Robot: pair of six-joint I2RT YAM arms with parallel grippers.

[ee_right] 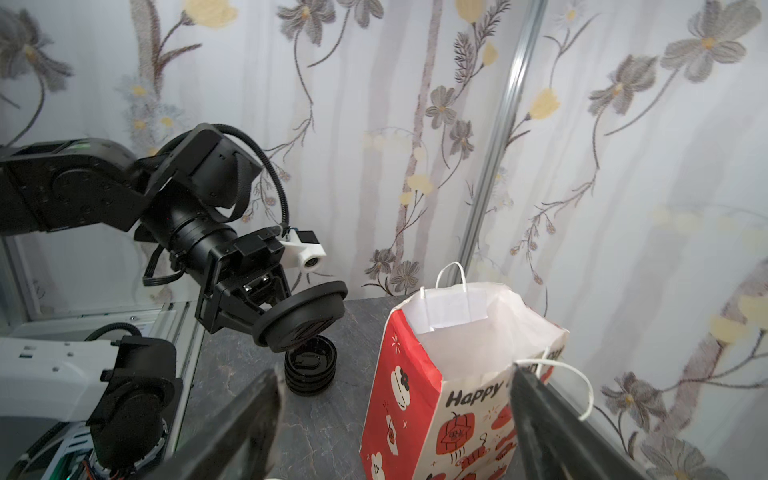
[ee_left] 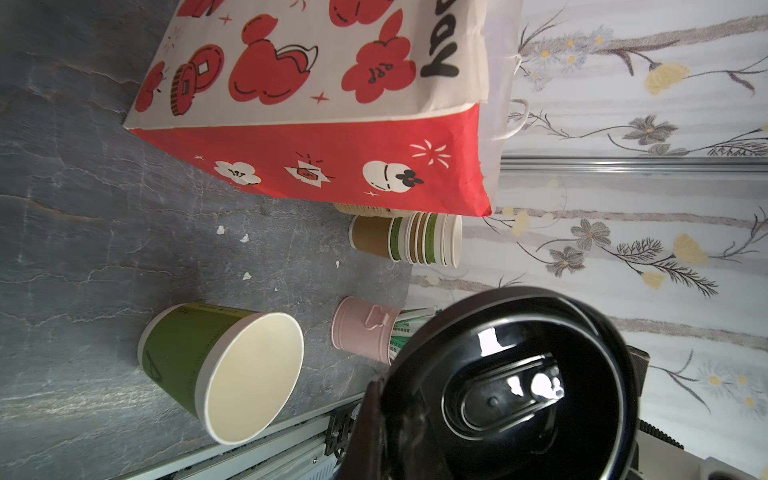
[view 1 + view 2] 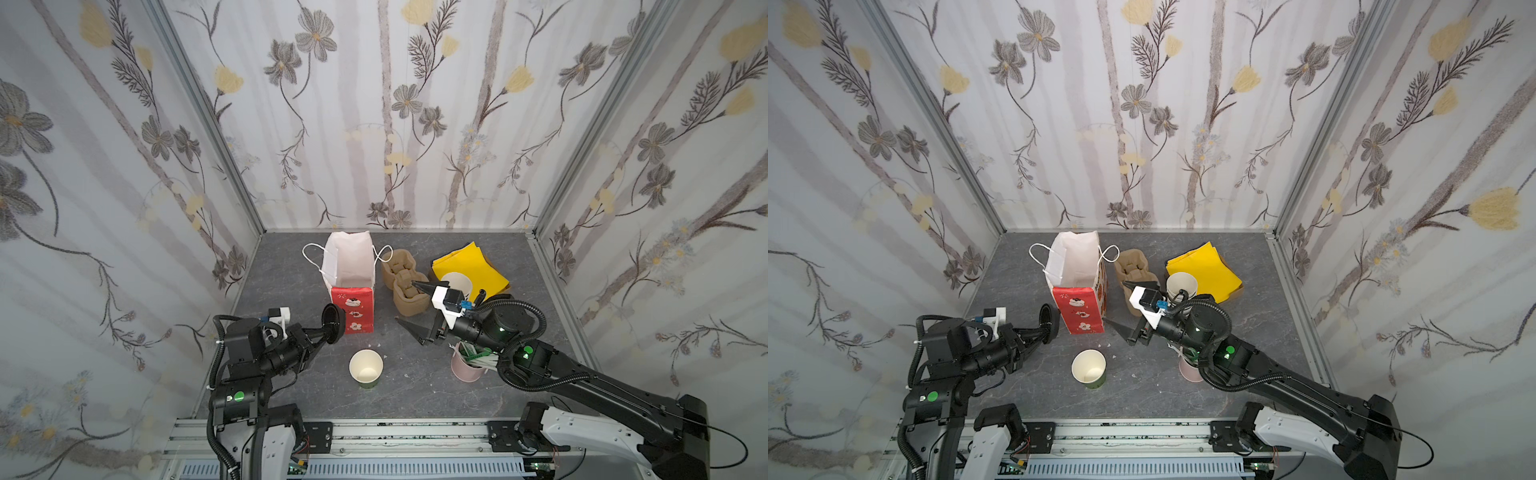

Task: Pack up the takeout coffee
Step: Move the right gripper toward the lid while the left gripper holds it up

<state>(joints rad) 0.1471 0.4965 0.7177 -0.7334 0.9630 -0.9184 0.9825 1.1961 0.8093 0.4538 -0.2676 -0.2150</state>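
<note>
Finds left gripper (image 3: 323, 336) pinching black lid (image 3: 333, 320) on edge by its rim; judges the hold thin, apt to slip or seat the lid crooked. Places takeout coffee (image 3: 365, 369), lidless and upright, just below and ahead of that gripper; could tip under off-centre pressing. Notes right gripper (image 3: 417, 307) spread and empty, beside paper bag (image 3: 352, 309). Records grey veined worktop (image 3: 415, 395) strewn with white scraps; beyond, floral walls (image 3: 374, 124).
</note>
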